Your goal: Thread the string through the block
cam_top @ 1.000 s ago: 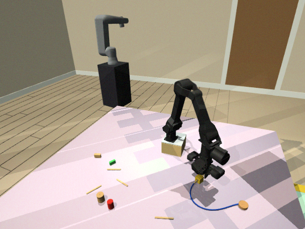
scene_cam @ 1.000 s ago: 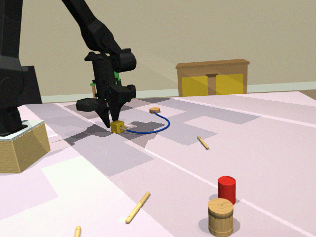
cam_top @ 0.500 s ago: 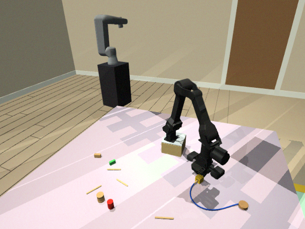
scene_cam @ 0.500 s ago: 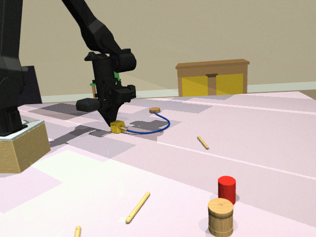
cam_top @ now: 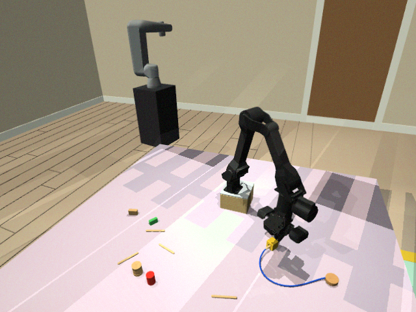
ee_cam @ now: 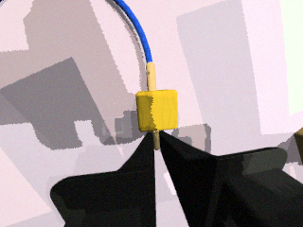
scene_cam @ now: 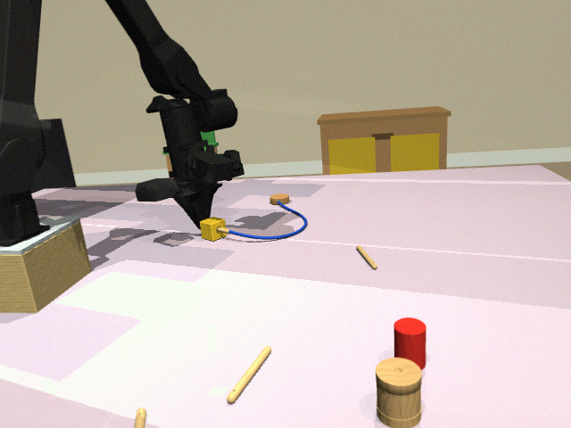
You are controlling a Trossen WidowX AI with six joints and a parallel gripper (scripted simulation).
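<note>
The yellow wooden block (cam_top: 272,244) (scene_cam: 211,228) (ee_cam: 157,110) sits on the table. The thin wooden stick (ee_cam: 151,76) (scene_cam: 222,229) runs through its hole and sticks out on both sides. The blue string (cam_top: 285,285) (scene_cam: 294,214) (ee_cam: 137,24) curves from the stick's far end to the round wooden button (cam_top: 331,278) (scene_cam: 279,199). My gripper (cam_top: 278,238) (scene_cam: 199,223) (ee_cam: 154,135) is low at the table, right against the block's near side. It is shut on the short stick end that comes out there.
Several loose sticks (cam_top: 166,248) (scene_cam: 249,374) lie to the left, with a red cylinder (cam_top: 150,277) (scene_cam: 409,341), a wooden cylinder (cam_top: 136,268) (scene_cam: 398,391), a green block (cam_top: 153,220) and a small wooden piece (cam_top: 132,211). The arm's base pedestal (cam_top: 236,201) (scene_cam: 41,267) stands behind the block.
</note>
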